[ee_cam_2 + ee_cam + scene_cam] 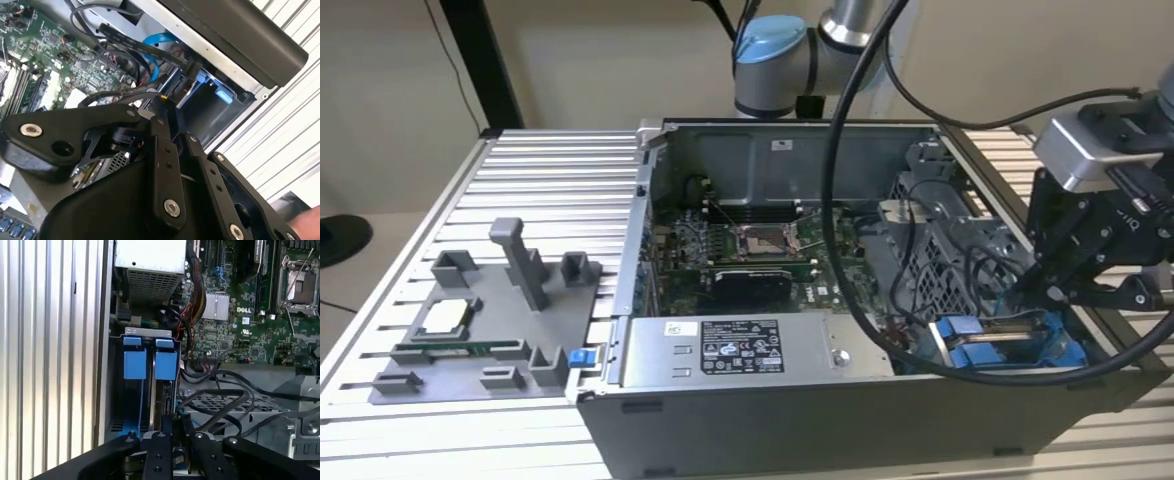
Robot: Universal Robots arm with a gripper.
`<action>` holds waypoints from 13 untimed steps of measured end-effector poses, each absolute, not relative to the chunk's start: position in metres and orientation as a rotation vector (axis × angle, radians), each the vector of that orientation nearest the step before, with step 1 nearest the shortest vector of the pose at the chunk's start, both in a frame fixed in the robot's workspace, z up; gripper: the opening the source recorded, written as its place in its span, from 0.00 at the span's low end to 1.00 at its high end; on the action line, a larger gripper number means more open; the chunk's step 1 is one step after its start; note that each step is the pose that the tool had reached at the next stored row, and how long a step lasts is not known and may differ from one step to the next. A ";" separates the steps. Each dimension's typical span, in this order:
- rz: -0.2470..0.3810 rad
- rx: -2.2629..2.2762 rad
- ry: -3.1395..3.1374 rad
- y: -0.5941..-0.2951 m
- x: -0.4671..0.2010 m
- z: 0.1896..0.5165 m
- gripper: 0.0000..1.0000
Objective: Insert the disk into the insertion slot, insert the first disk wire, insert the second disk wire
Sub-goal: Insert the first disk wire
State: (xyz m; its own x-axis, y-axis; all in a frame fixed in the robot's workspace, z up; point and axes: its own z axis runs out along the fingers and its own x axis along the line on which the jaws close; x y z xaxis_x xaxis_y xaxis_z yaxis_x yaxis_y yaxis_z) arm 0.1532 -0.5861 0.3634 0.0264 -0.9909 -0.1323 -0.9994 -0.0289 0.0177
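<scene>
1. Workpiece. The open dark-grey metal computer case [854, 420] lies on its side on the ribbed aluminium table [547, 180], so its interior faces up toward the arm.

2. Task item. The flat silver-grey disk in its bright blue plastic carrier [156, 390] stands on edge inside the narrow blue-railed insertion slot [994, 345] at the case's corner on the exterior view's right. Its blue tab sits level with the neighbouring tab. I judge it seated, and the insertion step done.

3. Gripper. The black two-fingered gripper [1051, 295] hangs directly over the slot, in line with the disk's rear edge. This is plainly where a wire connector would go. In both wrist views the jaws [174, 422] are drawn nearly together with only a thin gap between them. Something small may be pinched there, possibly a connector, but the linkage hides it and I cannot confirm it.

4. Wires. Loose black cables [215, 395] loop across the perforated grey metal cage [220, 402] just beside the gripper. A light-blue flat cable [152, 47] curls near the bay.

5. Clearances. The case's side wall [106, 340] runs close along one flank of the slot, and the cables crowd the other. Free room is therefore mainly upward. The green motherboard [235, 325] and the grey labelled power-supply box [720, 350] lie well apart from the work.
</scene>
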 end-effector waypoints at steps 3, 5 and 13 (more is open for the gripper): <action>0.163 -2.166 2.156 -0.587 0.153 0.362 0.00; 0.161 -2.138 2.182 -0.587 0.153 0.361 0.00; 0.162 -2.042 2.272 -0.589 0.154 0.356 0.00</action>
